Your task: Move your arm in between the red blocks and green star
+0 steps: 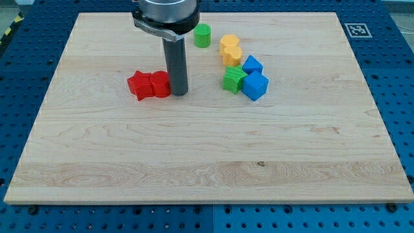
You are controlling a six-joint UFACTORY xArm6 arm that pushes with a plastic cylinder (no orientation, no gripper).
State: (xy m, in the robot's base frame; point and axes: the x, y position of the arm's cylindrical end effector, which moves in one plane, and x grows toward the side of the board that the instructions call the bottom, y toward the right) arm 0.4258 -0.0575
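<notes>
Two red blocks sit side by side left of the board's middle: a red star-like block and a smaller red block touching its right side. The green star lies to the right, touching a blue cube. My tip rests on the board right beside the smaller red block, touching or almost touching its right side. It stands between the red blocks and the green star, much nearer the red ones.
A green cylinder stands near the view's top. Two yellow blocks sit above the green star. A second blue block sits above the blue cube. A fiducial marker is at the board's top right corner.
</notes>
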